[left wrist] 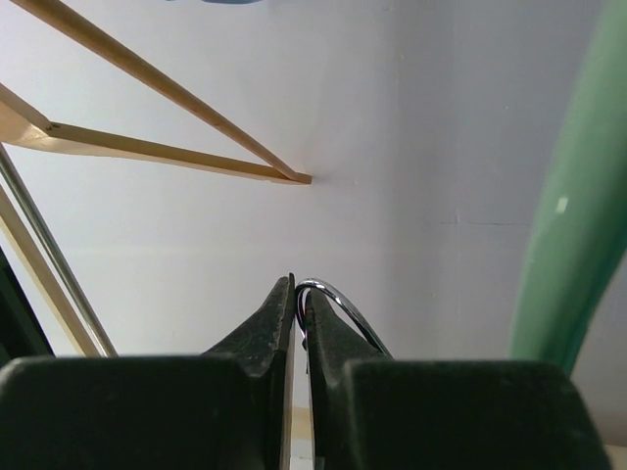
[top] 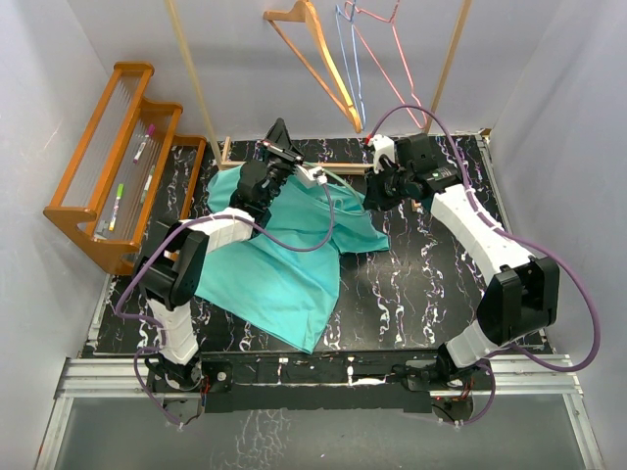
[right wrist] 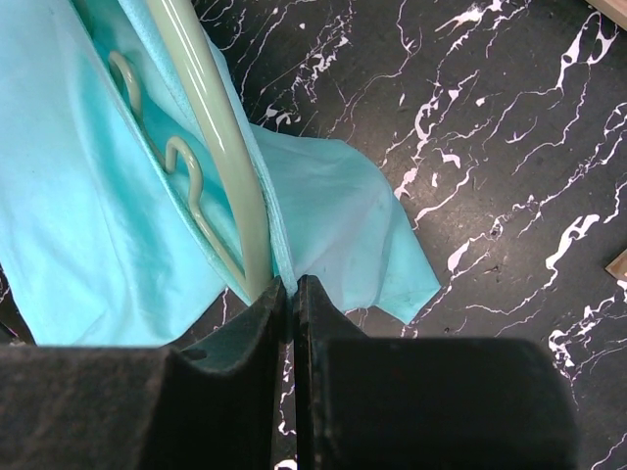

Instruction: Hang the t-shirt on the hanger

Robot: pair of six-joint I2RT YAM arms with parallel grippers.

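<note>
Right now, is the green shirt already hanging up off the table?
No, the t-shirt lies partly on the black marbled table.

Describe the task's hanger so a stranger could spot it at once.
On the black marble table, find the teal t-shirt; the hanger is held up at its far edge. It is slim pale mint plastic, unlike the thick orange wooden hanger and thin wire hangers hanging above.

Black marble-look table [top: 421,284] with white veins, white walls all round. On the left there's a stepped orange-brown wooden rack [top: 132,70] with a couple of markers [top: 117,204] lying on it. Up top, between two pale wooden poles [top: 194,78], hang a chunky orange wooden hanger [top: 333,70], a thin blue wire one [top: 350,59] and a pink wire one [top: 387,67].
</note>
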